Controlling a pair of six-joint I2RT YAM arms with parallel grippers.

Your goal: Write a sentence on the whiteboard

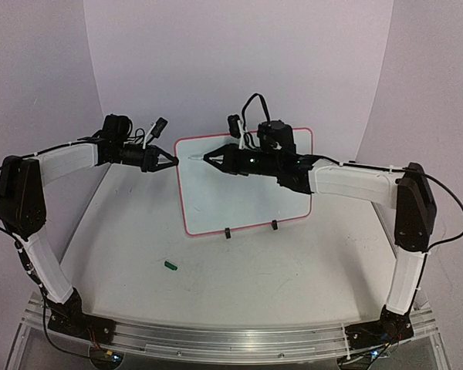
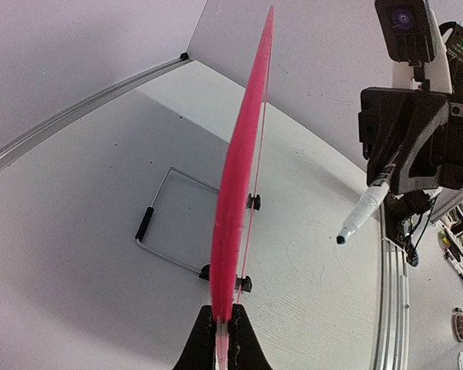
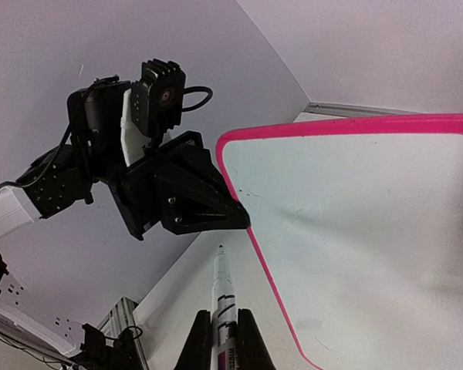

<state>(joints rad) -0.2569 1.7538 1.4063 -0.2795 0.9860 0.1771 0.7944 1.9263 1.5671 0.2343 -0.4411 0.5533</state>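
Note:
The whiteboard (image 1: 247, 193) stands upright on two black clip feet, its white face bare except for faint smudges. My left gripper (image 1: 172, 163) is shut on the pink rim at the board's upper left edge. The left wrist view shows that rim (image 2: 235, 200) edge-on, pinched between the black fingers (image 2: 203, 343). My right gripper (image 1: 208, 158) is shut on a white marker (image 3: 222, 289). The marker's uncapped tip (image 2: 342, 240) points at the board's upper left corner and hangs clear of the face (image 3: 370, 231).
A small green cap-like piece (image 1: 170, 265) lies on the table in front of the board. A wire stand (image 2: 162, 223) props the board from behind. An aluminium rail (image 1: 216, 339) runs along the near edge by the arm bases.

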